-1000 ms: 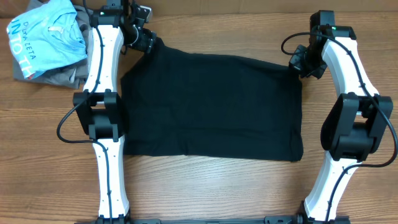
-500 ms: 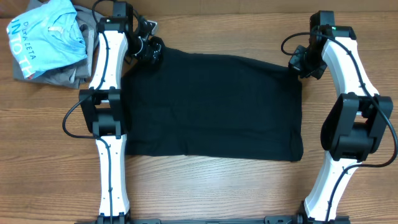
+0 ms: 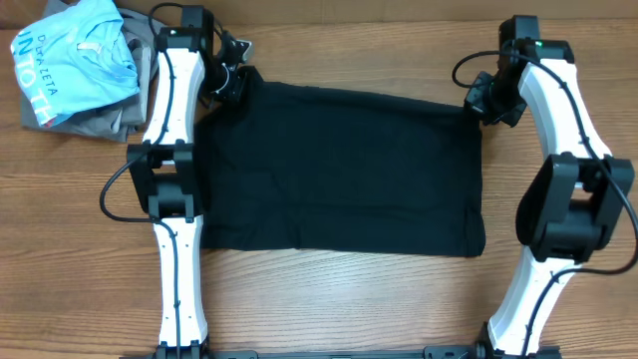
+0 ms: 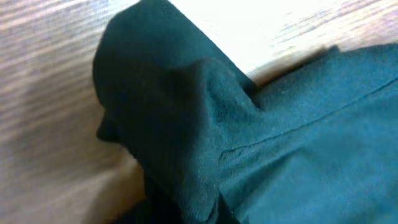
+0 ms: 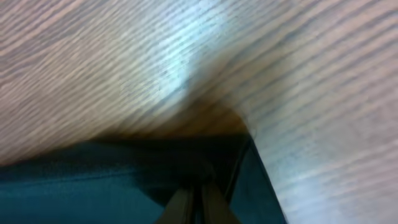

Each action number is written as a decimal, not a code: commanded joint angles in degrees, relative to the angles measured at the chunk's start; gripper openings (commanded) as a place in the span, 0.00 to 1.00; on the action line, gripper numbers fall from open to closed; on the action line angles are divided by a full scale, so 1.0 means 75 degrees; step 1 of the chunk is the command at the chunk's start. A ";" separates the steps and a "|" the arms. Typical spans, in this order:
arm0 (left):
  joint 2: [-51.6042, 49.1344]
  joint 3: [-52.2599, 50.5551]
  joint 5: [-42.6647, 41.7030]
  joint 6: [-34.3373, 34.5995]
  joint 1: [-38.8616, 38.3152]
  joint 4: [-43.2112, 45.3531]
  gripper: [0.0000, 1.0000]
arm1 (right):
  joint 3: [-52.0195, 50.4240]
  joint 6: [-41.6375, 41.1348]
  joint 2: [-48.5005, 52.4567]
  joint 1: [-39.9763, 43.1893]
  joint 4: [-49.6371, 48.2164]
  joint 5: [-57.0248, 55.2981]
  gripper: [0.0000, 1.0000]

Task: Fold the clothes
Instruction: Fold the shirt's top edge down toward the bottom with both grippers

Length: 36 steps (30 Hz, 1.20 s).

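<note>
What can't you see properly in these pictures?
- Left end effector: in the overhead view its fingers are lost against the black cloth. The left wrist view shows only cloth and table, so open or shut is unclear.
- Right end effector: the right wrist view is blurred, and the bottom edge cuts off all but the fingertips.
- Grey clothes: mostly hidden under the blue shirt, overhead.

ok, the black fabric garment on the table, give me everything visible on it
The black fabric garment lies spread flat on the wooden table, roughly rectangular, matte knit with a stitched seam, lightly wrinkled. Its far-left corner is bunched up at the left gripper; the right gripper pinches its far-right corner.
</note>
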<state>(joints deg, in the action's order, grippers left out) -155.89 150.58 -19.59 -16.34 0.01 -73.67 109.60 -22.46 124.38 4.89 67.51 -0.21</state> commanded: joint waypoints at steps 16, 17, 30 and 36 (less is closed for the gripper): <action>0.1026 0.0396 0.0006 0.1303 0.0125 -0.3089 0.04 | 0.0181 -0.0006 -0.0982 0.0058 0.2903 0.0230 0.04; 0.1055 0.0396 0.0041 0.1367 0.0125 -0.3089 0.04 | 0.0181 -0.0009 -0.0982 0.0058 0.2967 0.0181 0.04; 0.2833 -0.1853 0.0603 0.1903 0.0169 -0.3089 0.04 | 0.0181 -0.0038 -0.0985 0.0306 0.3471 -0.0271 0.04; 0.3322 -0.3448 0.0306 0.2043 0.0087 -0.3089 0.04 | 0.0181 -0.0172 -0.0985 0.0315 0.3751 -0.0242 0.04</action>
<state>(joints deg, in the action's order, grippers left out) -132.53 130.30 -17.02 -2.42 0.47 -96.68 109.91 -22.52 119.20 7.09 94.74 -0.69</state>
